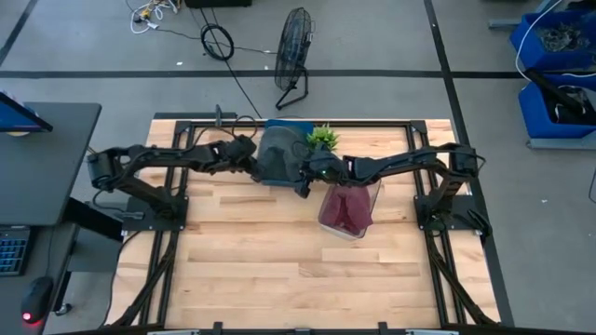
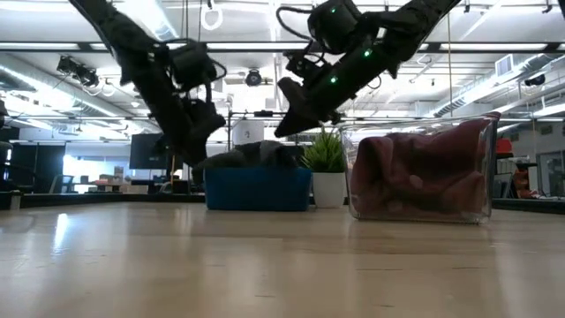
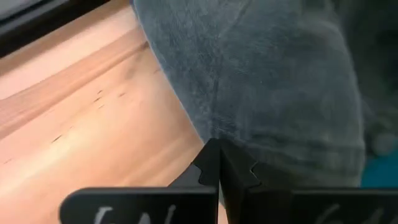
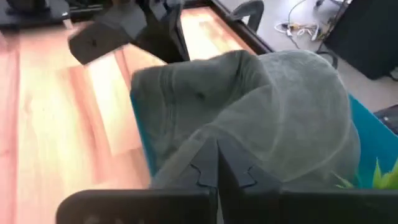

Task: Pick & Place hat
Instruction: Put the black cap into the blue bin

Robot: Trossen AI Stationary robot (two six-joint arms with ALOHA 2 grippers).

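Pale wooden planks make up the surface (image 1: 279, 270), bare at its near edge; farther back a clear plastic bin (image 1: 350, 210) holds soft maroon cloth; beyond it the grey fabric hat (image 1: 279, 154) slumps over a blue box (image 2: 258, 188), beside a spiky green plant (image 1: 323, 137). Left end effector (image 3: 217, 163) and right end effector (image 4: 217, 163) each have fingers pressed together at the hat's edge; whether cloth is pinched is unclear. Judged step: placing; next, lower the hat evenly into the box, since limp fabric sags.
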